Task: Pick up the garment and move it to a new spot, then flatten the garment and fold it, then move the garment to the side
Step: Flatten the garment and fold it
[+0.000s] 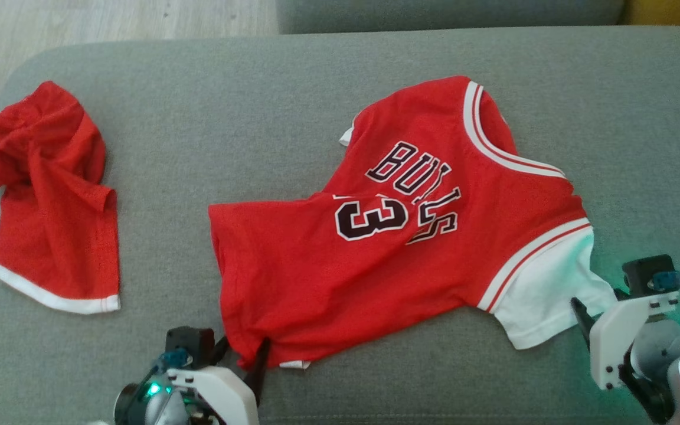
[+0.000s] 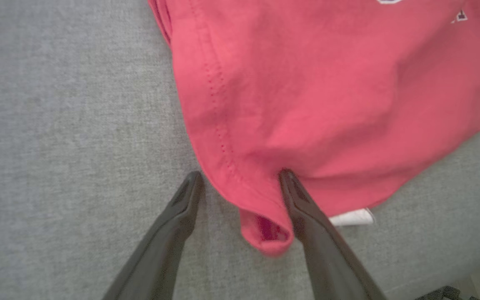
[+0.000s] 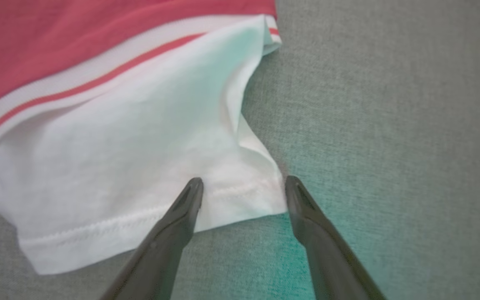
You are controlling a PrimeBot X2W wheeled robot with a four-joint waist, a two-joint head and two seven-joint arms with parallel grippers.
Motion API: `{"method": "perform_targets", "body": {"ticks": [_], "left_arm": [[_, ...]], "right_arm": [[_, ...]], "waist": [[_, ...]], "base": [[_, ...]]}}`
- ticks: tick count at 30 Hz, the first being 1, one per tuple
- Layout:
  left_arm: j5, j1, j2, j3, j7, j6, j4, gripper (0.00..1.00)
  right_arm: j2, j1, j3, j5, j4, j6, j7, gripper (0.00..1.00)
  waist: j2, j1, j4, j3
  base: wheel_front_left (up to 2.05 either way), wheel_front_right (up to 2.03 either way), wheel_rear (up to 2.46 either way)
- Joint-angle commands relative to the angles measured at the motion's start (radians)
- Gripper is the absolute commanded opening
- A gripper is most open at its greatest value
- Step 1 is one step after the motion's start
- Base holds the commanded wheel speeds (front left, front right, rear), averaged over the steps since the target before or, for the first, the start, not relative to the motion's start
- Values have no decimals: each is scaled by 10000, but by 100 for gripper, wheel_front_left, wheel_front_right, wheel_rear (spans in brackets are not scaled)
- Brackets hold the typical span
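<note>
The garment point(image 1: 387, 248), a red jersey with dark lettering and white sleeves, lies spread and wrinkled on the grey cushion point(image 1: 257, 118). My left gripper point(image 1: 244, 351) stands open at the jersey's near-left hem corner. In the left wrist view the open left gripper point(image 2: 239, 175) has that red corner point(image 2: 265, 225) between its fingers, one finger on the cloth and the other on the cushion. At the near white sleeve point(image 1: 546, 295), my right gripper point(image 1: 597, 298) is open. The right wrist view shows the right gripper point(image 3: 243, 181) straddling the sleeve's hem corner point(image 3: 240, 200).
A second red piece of clothing point(image 1: 51, 200) with a white hem lies crumpled at the cushion's left end. Another grey cushion point(image 1: 446, 12) rises behind, and pale floor point(image 1: 80, 23) lies beyond the far left corner.
</note>
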Motion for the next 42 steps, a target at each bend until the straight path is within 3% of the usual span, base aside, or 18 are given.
{"method": "perform_targets", "body": {"ticks": [1, 5, 6, 7, 8, 9, 13, 18, 23, 29, 30, 35, 42], "left_arm": [[-127, -277, -43, 175, 127, -13, -95, 100], [-291, -293, -46, 2, 420, -146, -51, 98], [-338, -288, -47, -52, 503, -196, -46, 76], [-405, -283, -47, -92, 571, -244, -46, 46], [-454, -279, -47, -130, 645, -278, -38, 29], [-474, -277, -35, -191, 728, -318, -26, 0], [-738, -182, -11, -310, 1009, -467, -68, 0], [-1841, 281, -19, -83, 1520, -626, -1279, 0], [-3145, 764, 86, 428, 2078, -688, -3956, 0], [-4636, 953, 338, 1136, 3093, -617, -7431, 0], [-5137, 792, 386, 1324, 3427, -563, -8433, 0], [-6118, 273, 446, 1656, 4124, -276, -10187, 0], [-7240, -1560, 727, 2083, 5433, 453, -11906, 0]], "right_arm": [[-280, -373, 208, 91, -252, -7, 44, 100], [-406, -495, 363, 295, 64, -7, 298, 100], [-435, -508, 415, 363, 133, -7, 385, 100], [-459, -517, 460, 435, 194, -7, 476, 100], [-482, -517, 515, 519, 238, -7, 544, 28], [-508, -510, 565, 628, 263, -7, 570, 0], [-505, -433, 557, 1269, 144, -7, 539, 0], [8, -41, -99, 3472, -1285, -7, 311, 0], [505, 376, -1195, 5393, -3705, -7, 468, 0], [1213, 468, -2772, 6831, -6568, -7, 1062, 0], [1452, 333, -3299, 7139, -7375, -7, 1287, 0], [1731, -221, -4223, 7673, -8668, -7, 1807, 0], [1814, -1977, -5408, 8193, -9719, -7, 3034, 0]], "waist": [[0, -1, 61, 69], [0, -1, 154, 181], [0, -1, 172, 202], [0, -1, 187, 213], [0, -1, 198, 213], [0, -1, 207, 208], [0, -1, 204, 90], [0, -1, 114, -375], [0, -1, 19, -801], [0, -1, -121, -1209], [0, -1, -158, -1302], [0, -1, -293, -1379], [0, -1, -515, -1273]], "base": [[0, 0, 0], [0, 0, 0], [0, 0, 0], [0, 0, 0], [0, 0, 0], [0, 0, 0], [0, 0, 0], [0, 0, 0], [0, 0, 0], [0, 0, 0], [0, 0, 0], [0, 0, 0], [0, 0, 0]]}}
